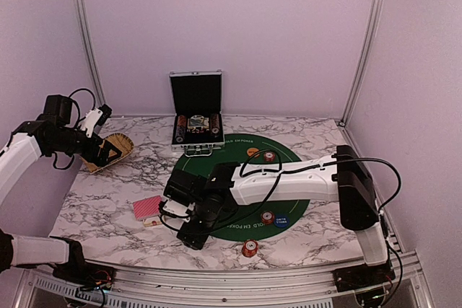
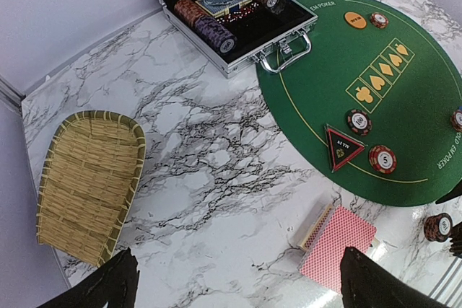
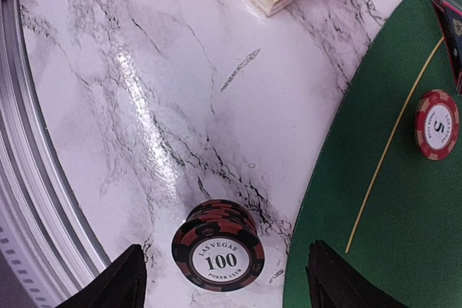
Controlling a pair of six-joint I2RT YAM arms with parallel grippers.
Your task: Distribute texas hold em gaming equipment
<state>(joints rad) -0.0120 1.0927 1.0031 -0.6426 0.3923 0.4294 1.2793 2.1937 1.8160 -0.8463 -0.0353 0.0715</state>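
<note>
Meanwhile, the right hand [image 3: 224,250] hangs over the marble table [image 3: 144,106] with its fingers parted, gripping nothing. A stack of red-and-black poker chips [image 3: 218,247] marked 100 stands on the table just beside the edge of the green mat [image 3: 390,236]. A red-backed deck of cards [image 2: 338,247] lies nearby, off the mat. On the mat rest a chip marked 5 [image 2: 382,159] and a black triangular marker [image 2: 342,147]. The left hand [image 2: 238,265], fingers wide apart and empty, is raised near the woven tray [image 2: 90,185].
</note>
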